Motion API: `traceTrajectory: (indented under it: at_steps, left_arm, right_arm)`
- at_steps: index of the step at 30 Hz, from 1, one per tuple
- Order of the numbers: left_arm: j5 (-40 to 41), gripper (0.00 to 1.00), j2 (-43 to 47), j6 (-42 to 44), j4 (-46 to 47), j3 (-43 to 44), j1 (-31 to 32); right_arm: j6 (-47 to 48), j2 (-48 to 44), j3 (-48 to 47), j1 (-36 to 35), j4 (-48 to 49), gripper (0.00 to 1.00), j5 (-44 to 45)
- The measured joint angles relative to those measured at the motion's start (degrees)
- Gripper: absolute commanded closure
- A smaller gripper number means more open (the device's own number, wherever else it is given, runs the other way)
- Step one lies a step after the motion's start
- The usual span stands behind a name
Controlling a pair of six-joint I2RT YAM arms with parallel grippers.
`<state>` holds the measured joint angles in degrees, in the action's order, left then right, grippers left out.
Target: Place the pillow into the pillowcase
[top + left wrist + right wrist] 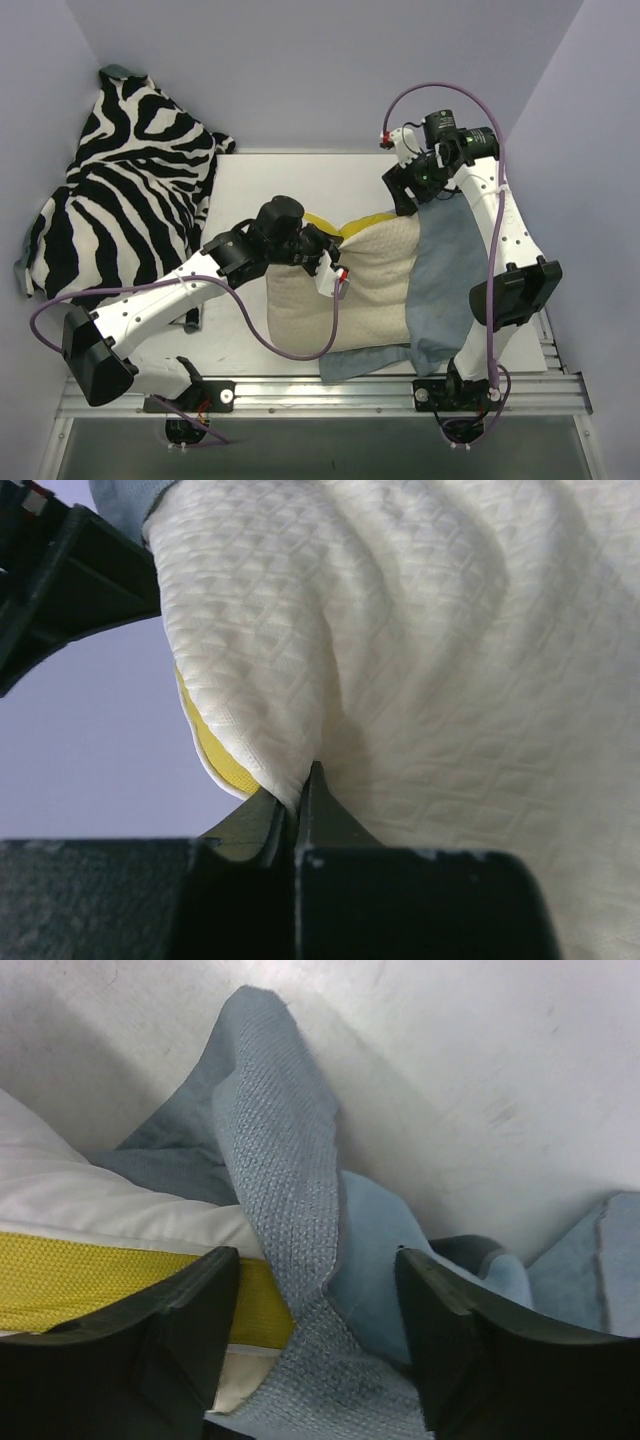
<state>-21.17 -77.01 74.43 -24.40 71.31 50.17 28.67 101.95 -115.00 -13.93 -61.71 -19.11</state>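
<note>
The cream, bumpy pillow point(370, 290) lies mid-table with its yellow edge point(365, 220) at the far side. Its right end sits inside the grey-blue pillowcase point(445, 280). My left gripper point(325, 262) is shut on a pinched fold of the pillow point(420, 660) beside the yellow edge point(215, 750), the jaws point(298, 790) pressed together on the fabric. My right gripper point(408, 195) stands open at the pillow's far right corner. Its fingers point(318, 1290) straddle a raised fold of the pillowcase point(285, 1160), with the pillow point(100, 1200) and its yellow edge point(100, 1270) to the left.
A black-and-white zebra-print cloth point(130, 190) is heaped at the back left, draping over the table point(300, 180) edge. Lilac walls close in the back and sides. A metal rail point(330, 392) with both arm bases runs along the near edge.
</note>
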Motion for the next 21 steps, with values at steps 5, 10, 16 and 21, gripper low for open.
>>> traceTrajectory:
  at_steps: [5, 10, 16, 21]
  left_arm:
    - [-0.02, 1.0, 0.07, 0.15, 0.39, -0.9, 0.04]
    - [0.02, 1.0, 0.07, 0.13, 0.39, -0.9, 0.04]
    - [0.07, 1.0, -1.01, -0.28, 3.45, -0.9, 0.02]
    - [0.83, 1.0, -5.49, -2.23, 7.02, 0.2, 0.07]
  right_arm:
    - [0.79, 1.66, 2.56, -0.02, -2.8, 0.9, -1.09]
    - [-0.9, 3.82, -2.78, 0.07, -7.32, 1.0, -5.77]
    - [-7.17, 2.51, -9.94, -6.36, -7.93, 1.0, -13.49]
    - [-15.17, 0.13, -5.66, -14.69, -4.13, 1.0, -15.5]
